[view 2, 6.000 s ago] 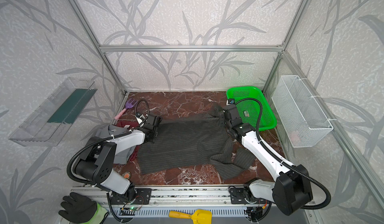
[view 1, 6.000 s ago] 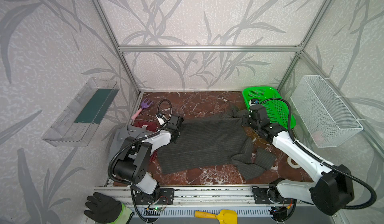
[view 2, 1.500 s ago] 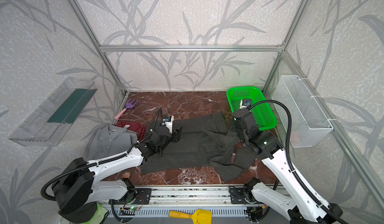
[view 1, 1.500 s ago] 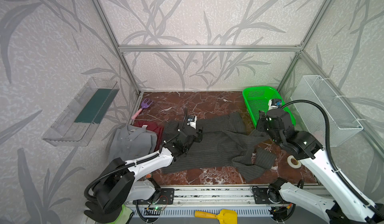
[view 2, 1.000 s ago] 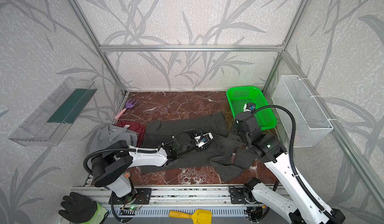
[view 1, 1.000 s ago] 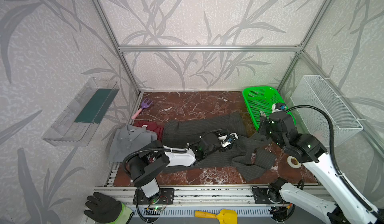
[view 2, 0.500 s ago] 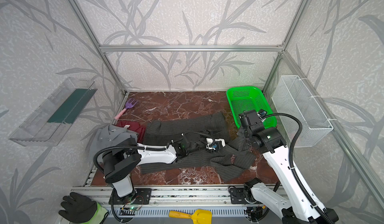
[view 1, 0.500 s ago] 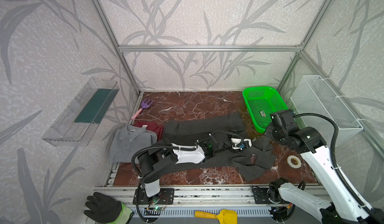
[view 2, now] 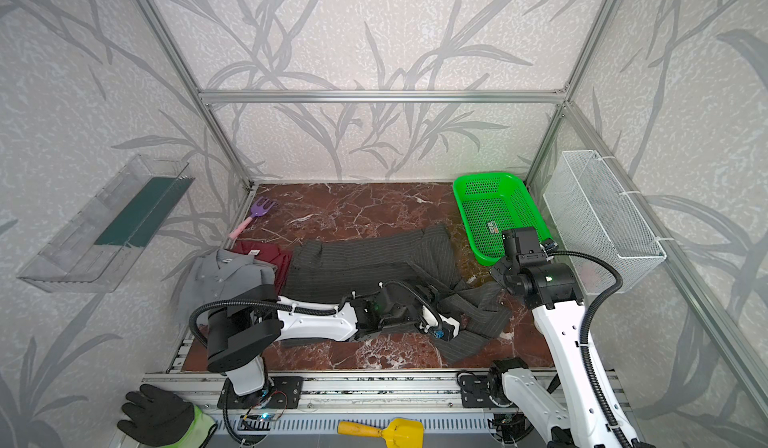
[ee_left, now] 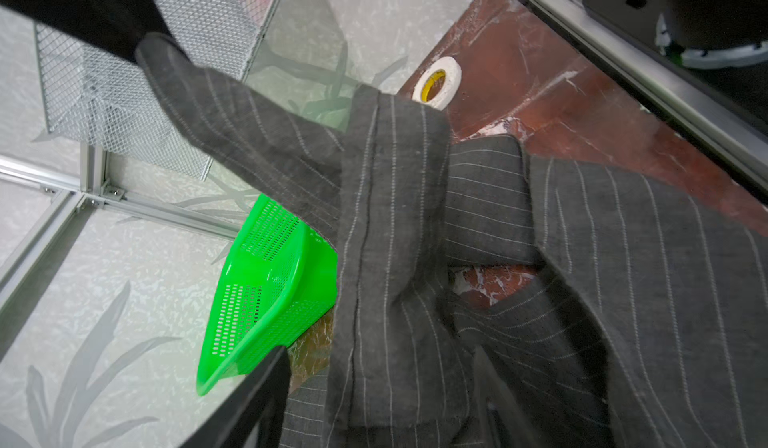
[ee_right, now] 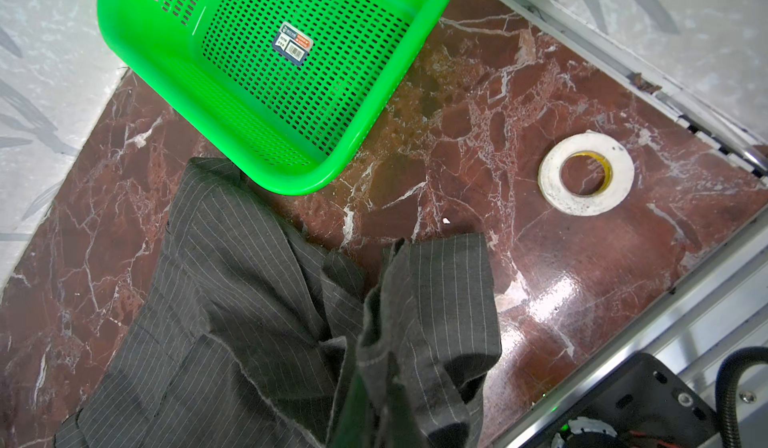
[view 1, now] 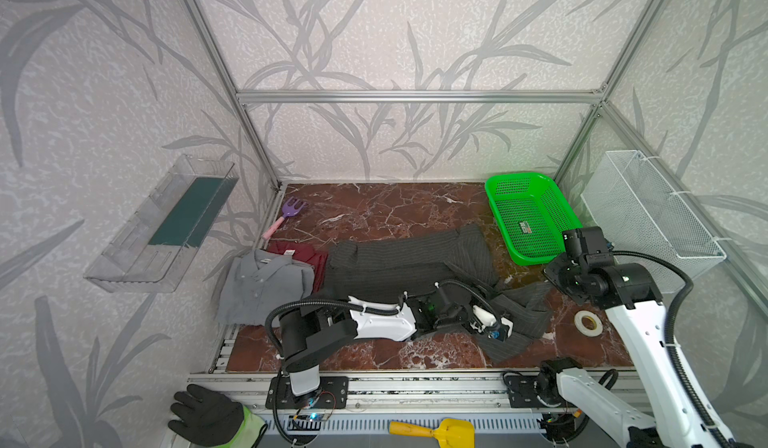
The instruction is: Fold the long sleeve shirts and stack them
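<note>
The large dark charcoal pinstriped shirt (view 1: 399,258), soft and floppy, sprawls beneath both tools. The right tool (ee_left: 137,40) pinches its sleeve; the left tool (view 1: 493,327) gapes astride a seamed fold, probably the firmest hold.
</note>
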